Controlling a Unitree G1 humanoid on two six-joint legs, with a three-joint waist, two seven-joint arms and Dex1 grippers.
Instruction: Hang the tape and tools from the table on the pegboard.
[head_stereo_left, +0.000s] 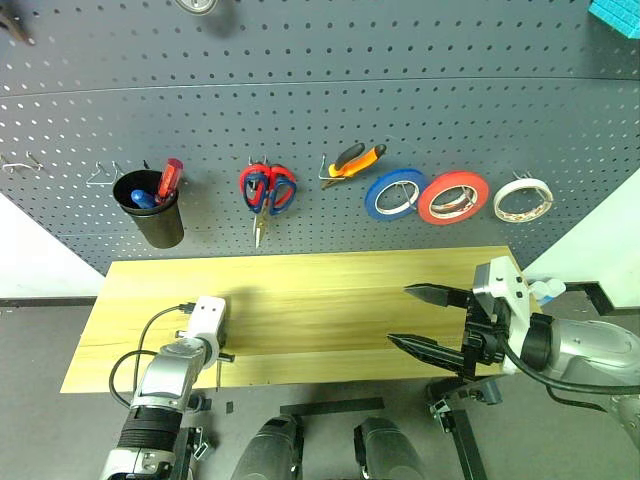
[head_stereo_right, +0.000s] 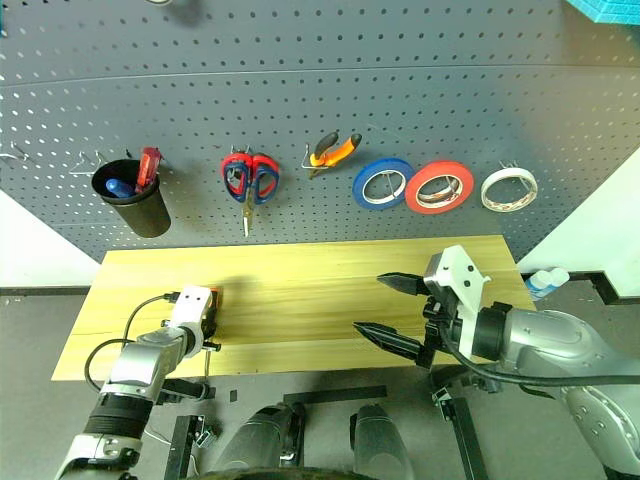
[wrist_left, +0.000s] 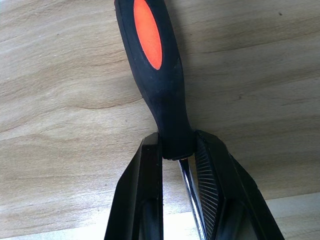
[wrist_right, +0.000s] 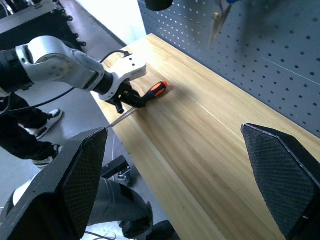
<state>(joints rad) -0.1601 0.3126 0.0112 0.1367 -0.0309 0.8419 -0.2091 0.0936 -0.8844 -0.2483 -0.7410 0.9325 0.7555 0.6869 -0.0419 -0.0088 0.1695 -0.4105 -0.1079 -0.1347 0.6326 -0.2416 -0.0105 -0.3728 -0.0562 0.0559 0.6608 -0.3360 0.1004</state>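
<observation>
A screwdriver (wrist_left: 155, 65) with a black and orange handle lies low over the front left of the table (head_stereo_left: 330, 285). My left gripper (wrist_left: 177, 145) is shut on the handle's lower end, and the metal shaft (wrist_right: 120, 118) reaches past the table's front edge. My right gripper (head_stereo_left: 400, 315) hangs open over the table's right part with nothing between its fingers. The whitish tape (head_stereo_left: 522, 199) hangs on a hook at the right of the pegboard (head_stereo_left: 300, 90).
On the pegboard hang a red roll (head_stereo_left: 453, 196), a blue roll (head_stereo_left: 395, 193), orange pliers (head_stereo_left: 354, 162), red and blue scissors (head_stereo_left: 266, 191) and a black cup (head_stereo_left: 150, 208) holding tools. Bare hooks (head_stereo_left: 100, 176) stick out at the left.
</observation>
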